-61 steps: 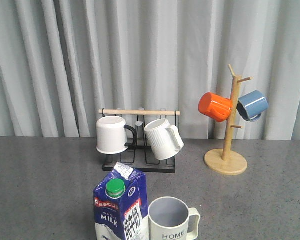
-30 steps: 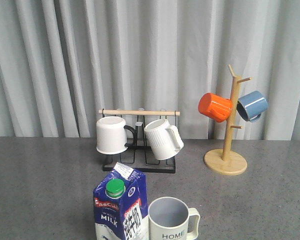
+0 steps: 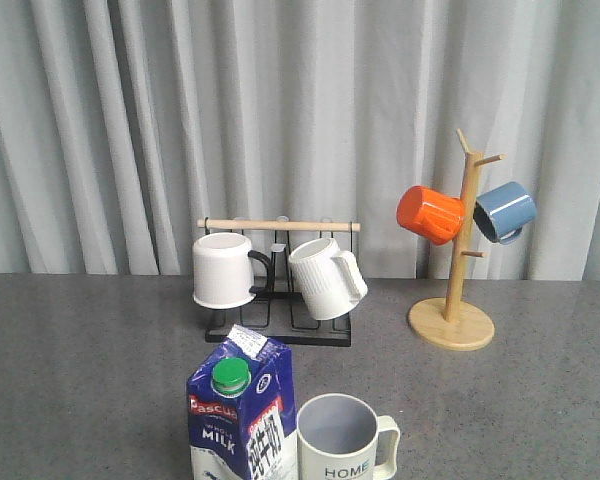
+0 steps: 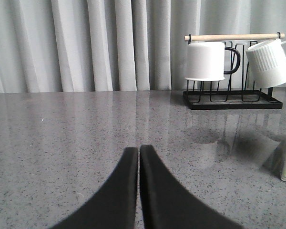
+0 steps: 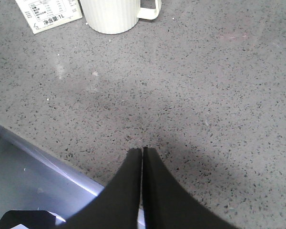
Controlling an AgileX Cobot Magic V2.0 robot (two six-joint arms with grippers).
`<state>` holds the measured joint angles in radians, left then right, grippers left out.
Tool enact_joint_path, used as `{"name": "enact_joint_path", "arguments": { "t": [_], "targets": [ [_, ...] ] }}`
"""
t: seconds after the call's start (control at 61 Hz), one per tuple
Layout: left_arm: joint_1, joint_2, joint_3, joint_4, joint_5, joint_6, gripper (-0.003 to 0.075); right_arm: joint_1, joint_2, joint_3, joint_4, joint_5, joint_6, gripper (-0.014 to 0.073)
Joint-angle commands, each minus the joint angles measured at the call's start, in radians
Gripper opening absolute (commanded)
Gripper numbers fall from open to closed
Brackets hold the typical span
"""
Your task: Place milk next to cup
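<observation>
Front view shows the milk (image 3: 242,412) standing upright just beside the cup (image 3: 347,439), on its left, nearly touching. Left gripper (image 4: 138,151) has its jaws pressed together on nothing, the carton off to one side ahead of them. Right gripper (image 5: 142,151) is likewise closed and empty, with milk and cup well ahead of its tips.
</observation>
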<state>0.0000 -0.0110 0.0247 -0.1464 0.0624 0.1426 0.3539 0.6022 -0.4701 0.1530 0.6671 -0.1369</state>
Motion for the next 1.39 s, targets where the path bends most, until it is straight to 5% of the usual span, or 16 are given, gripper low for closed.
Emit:
{"name": "enact_joint_path", "arguments": {
  "t": [0.0,0.525,0.721,0.902,1.049,1.377],
  "targets": [
    [0.001,-0.013,0.021,-0.002,-0.068,-0.002,-0.0008,-0.002,0.003,-0.028,0.001,-0.056,0.002,-0.0005],
    [0.001,-0.013,0.021,-0.002,-0.062,-0.002,-0.0007,-0.002,0.004,-0.028,-0.012,-0.056,0.002,-0.0005],
    [0.001,-0.013,0.021,-0.002,-0.062,-0.002,-0.0007,-0.003,-0.053,0.021,-0.188,-0.113,0.027,-0.0005],
    [0.001,-0.013,0.021,-0.002,-0.062,-0.002,-0.0007,-0.01,-0.193,0.205,-0.384,-0.356,0.246,-0.0005],
    [0.001,-0.013,0.021,-0.002,-0.062,-0.002,-0.0007,-0.125,-0.324,0.326,-0.445,-0.485,0.429,-0.0005],
    [0.001,-0.013,0.021,-0.002,-0.062,-0.002,-0.0007,-0.347,-0.594,0.47,-0.444,-0.609,0.469,-0.0005]
  ]
}}
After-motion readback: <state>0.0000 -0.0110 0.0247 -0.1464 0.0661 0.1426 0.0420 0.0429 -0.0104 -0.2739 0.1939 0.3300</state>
